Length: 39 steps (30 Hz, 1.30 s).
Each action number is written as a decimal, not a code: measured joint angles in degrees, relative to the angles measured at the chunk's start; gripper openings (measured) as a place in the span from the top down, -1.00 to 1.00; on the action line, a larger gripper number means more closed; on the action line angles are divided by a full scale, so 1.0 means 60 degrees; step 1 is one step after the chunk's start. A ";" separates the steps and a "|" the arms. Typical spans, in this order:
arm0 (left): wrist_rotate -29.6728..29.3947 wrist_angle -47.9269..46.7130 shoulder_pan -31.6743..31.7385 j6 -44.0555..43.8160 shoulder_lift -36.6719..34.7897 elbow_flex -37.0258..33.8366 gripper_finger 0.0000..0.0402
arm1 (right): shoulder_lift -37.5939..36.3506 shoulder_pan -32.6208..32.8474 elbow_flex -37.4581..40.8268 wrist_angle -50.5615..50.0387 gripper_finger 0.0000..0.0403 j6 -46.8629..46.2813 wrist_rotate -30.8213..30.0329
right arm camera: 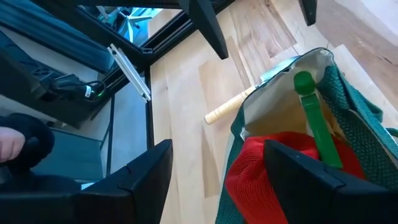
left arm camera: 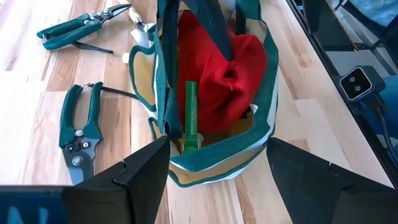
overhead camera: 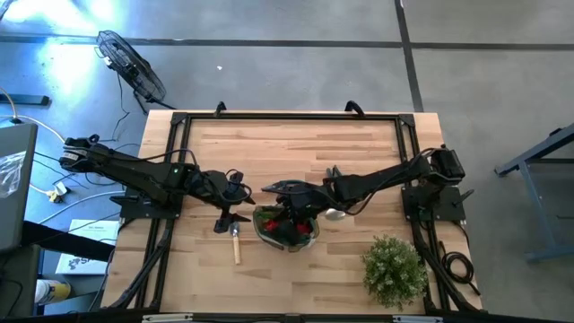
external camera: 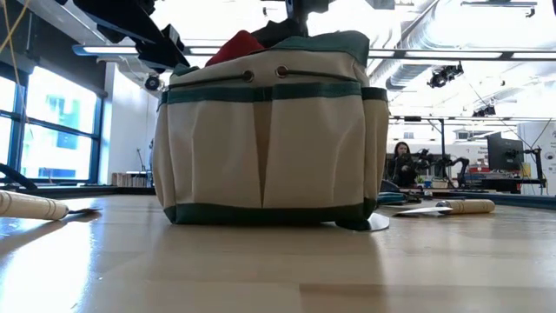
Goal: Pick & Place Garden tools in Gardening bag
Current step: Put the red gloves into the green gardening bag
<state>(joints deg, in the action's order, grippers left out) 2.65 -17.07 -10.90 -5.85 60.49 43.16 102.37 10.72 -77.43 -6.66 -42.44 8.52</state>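
A small green-and-tan gardening bag [overhead camera: 285,229] stands near the front middle of a wooden worktop [overhead camera: 296,152]. It already holds a red glove [left arm camera: 233,74] and a green-handled tool [left arm camera: 190,115]. The right tool [right arm camera: 217,168] hovers just over the bag's mouth, fingers spread and empty, apparently just after a drop-off. The left tool [left arm camera: 217,165], also released, sits just left of the bag. A wooden-handled trowel [overhead camera: 236,244] lies on the left, and two green-handled pruning shears [left arm camera: 78,134] behind the bag. Next, one arm must reach an outlying item and close on its handle.
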 joint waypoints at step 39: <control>-0.0006 -0.0184 0.0000 -0.0079 0.0000 0.0000 -0.29 | 0.0007 0.0004 0.0000 0.0007 0.50 0.0517 0.0136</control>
<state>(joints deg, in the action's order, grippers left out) 2.61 -18.17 -10.90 -6.33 60.49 43.16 102.41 10.74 -77.43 -6.61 -39.33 9.33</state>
